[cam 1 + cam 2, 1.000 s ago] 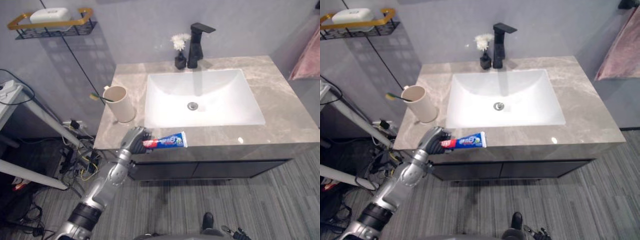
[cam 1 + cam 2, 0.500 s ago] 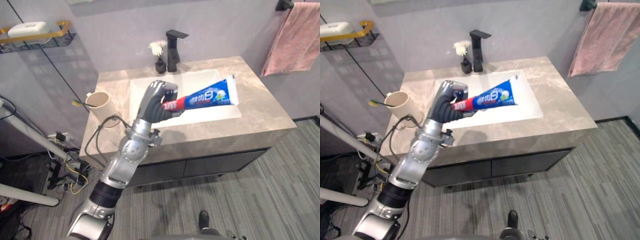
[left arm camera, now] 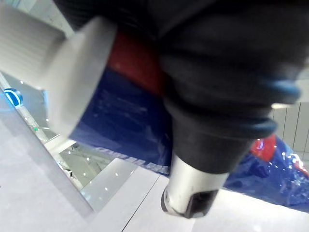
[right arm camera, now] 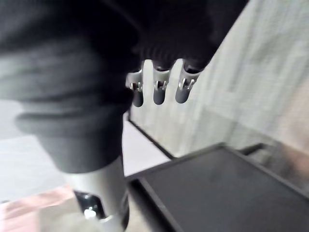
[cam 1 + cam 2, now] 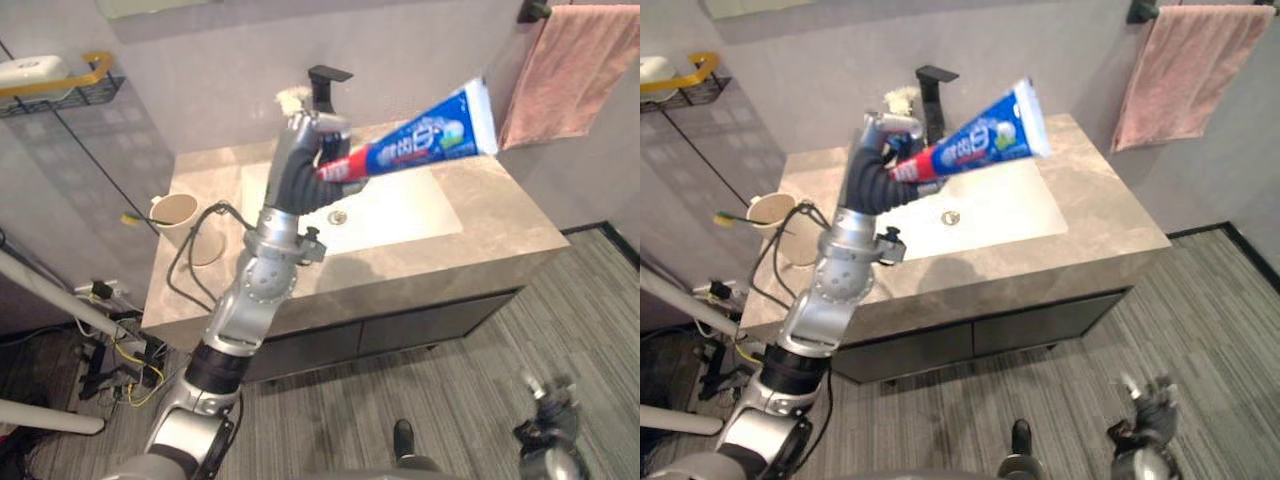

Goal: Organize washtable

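A: What is being shown nearest the robot?

B: The right hand (image 5: pixel 1146 408) is being carried low over the grey striped floor (image 5: pixel 440 390). Its fingers (image 4: pixel 159 92) are being let hang loose and straight, and nothing is being held in them.

A: And where is the task's thing being kept?

B: The blue and red toothpaste tube with a white cap (image 5: pixel 420 142) is being held up in the air above the grey marble table (image 5: pixel 500 215). It is being gripped at its cap end by the left hand (image 5: pixel 303 165), whose fingers are being curled tightly round it. The flat end is being pointed up and to the right.

A: What is being seen on the table beyond that?

B: A white rectangular sink (image 5: pixel 400 205) is being shown set into the table. A beige cup (image 5: pixel 178 214) is being stood to its left, with a green-handled toothbrush (image 5: pixel 133 217) being leaned out of it.

A: And farthest off?

B: A black tap (image 5: pixel 325 85) and a small white flower (image 5: pixel 290 97) are being shown at the back edge. A pink towel (image 5: pixel 575 70) is being hung on the wall to the right, and a white soap bar (image 5: pixel 25 70) is being carried on a black wire shelf with a gold rail (image 5: pixel 70 88) to the left.
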Controlling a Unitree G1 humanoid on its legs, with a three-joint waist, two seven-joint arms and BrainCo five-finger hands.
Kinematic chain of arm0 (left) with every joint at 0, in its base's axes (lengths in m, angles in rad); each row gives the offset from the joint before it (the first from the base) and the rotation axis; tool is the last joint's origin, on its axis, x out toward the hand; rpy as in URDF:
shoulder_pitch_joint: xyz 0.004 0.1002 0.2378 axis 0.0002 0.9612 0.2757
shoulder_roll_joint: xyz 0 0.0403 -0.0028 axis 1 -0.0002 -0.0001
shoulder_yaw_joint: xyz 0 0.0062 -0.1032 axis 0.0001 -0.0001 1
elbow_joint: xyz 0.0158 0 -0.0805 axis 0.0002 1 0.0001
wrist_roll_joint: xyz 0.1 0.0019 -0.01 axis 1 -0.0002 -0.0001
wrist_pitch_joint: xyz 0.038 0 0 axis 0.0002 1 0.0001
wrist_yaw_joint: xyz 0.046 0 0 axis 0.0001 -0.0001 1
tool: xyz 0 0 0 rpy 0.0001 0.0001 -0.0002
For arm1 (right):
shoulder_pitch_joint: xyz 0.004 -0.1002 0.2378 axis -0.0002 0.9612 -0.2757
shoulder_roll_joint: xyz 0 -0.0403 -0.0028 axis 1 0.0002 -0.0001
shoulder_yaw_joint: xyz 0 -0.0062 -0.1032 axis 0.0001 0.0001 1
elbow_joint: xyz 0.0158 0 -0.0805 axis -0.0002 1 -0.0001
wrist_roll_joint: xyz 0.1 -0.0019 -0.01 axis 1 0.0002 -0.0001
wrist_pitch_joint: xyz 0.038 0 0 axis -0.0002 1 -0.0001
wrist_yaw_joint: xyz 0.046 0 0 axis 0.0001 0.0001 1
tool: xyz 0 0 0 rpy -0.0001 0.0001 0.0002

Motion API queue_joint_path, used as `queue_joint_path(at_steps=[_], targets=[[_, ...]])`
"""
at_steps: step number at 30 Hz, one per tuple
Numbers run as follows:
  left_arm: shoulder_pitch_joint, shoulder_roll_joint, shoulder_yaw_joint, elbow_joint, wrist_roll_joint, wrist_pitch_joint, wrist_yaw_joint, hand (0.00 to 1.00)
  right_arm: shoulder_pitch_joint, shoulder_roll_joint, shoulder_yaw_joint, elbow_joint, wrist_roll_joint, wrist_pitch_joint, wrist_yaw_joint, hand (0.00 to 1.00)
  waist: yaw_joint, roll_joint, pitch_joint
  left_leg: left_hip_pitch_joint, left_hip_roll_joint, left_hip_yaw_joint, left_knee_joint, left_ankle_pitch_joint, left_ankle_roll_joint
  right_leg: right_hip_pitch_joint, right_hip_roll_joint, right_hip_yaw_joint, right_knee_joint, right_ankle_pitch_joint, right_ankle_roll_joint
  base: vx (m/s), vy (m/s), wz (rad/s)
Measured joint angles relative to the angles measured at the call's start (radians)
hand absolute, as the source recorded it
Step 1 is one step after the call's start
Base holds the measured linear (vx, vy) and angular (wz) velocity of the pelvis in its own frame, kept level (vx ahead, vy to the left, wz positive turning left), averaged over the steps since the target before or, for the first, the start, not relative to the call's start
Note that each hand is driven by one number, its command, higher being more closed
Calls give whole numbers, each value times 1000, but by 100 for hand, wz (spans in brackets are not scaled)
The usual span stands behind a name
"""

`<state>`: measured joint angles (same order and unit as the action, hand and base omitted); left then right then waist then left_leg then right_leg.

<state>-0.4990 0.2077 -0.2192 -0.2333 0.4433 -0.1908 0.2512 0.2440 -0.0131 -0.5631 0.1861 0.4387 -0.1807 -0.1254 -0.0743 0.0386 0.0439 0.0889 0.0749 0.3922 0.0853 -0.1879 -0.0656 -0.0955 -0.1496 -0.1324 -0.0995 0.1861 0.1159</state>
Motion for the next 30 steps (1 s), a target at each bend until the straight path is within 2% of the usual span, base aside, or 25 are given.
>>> queue_joint_path(at_steps=[2, 7, 9, 11, 15, 18, 23, 30], targets=[[0, -3, 16, -28, 0, 9, 10, 100, -26, 5, -29, -177, -61, -16, -43, 0, 0, 0, 0, 3, 6, 7, 2, -1, -2, 1, 6, 0, 0, 2, -3, -63, -49, -8], [-8, -33, 30, -44, 1, 11, 12, 100, -148, -13, -37, -380, -178, -60, -120, 0, 2, -1, -1, 1, 15, 4, 5, -1, -3, 3, 11, -5, 0, 3, -5, -61, -52, 0], [-26, -38, 27, -44, 1, 14, 12, 100, -185, -40, 0, -422, -208, -65, -138, 0, 4, -2, -1, -6, 15, -5, 14, -1, -3, 4, 9, -11, 0, 4, -6, -39, -30, 11], [-57, -39, 19, -43, 0, 14, 13, 100, -225, -78, 104, -468, -235, -78, -139, 0, 4, -5, -3, -9, 15, -17, 21, -1, -3, 9, 7, -23, 0, 5, -6, -23, -27, 15], [-93, -54, -43, -26, 0, 19, 16, 100, -275, -115, 273, -473, -222, -84, -105, 0, 12, -15, -13, -9, 18, -40, 25, -1, -2, 25, 5, -48, 0, 5, -6, -20, -28, 18], [-121, -68, -88, 8, -1, 21, 15, 100, -302, -116, 389, -471, -169, -81, -33, 0, 32, -25, -20, -17, 14, -59, 32, 0, -2, 31, -1, -60, 0, 5, -6, -27, -16, 17], [-136, -70, -110, 39, -22, 21, 14, 100, -353, -135, 485, -413, -100, -67, 41, 0, 35, -34, -26, -23, 9, -82, 37, 2, 2, 42, -11, -86, 0, 5, -6, -31, -8, 14], [-140, -100, -151, 47, -45, 28, 12, 100, -439, -156, 597, -351, -53, -35, 86, 0, 40, -44, -32, -25, 11, -96, 37, 4, 4, 51, -11, -102, 0, 5, -6, -28, -26, 6]])
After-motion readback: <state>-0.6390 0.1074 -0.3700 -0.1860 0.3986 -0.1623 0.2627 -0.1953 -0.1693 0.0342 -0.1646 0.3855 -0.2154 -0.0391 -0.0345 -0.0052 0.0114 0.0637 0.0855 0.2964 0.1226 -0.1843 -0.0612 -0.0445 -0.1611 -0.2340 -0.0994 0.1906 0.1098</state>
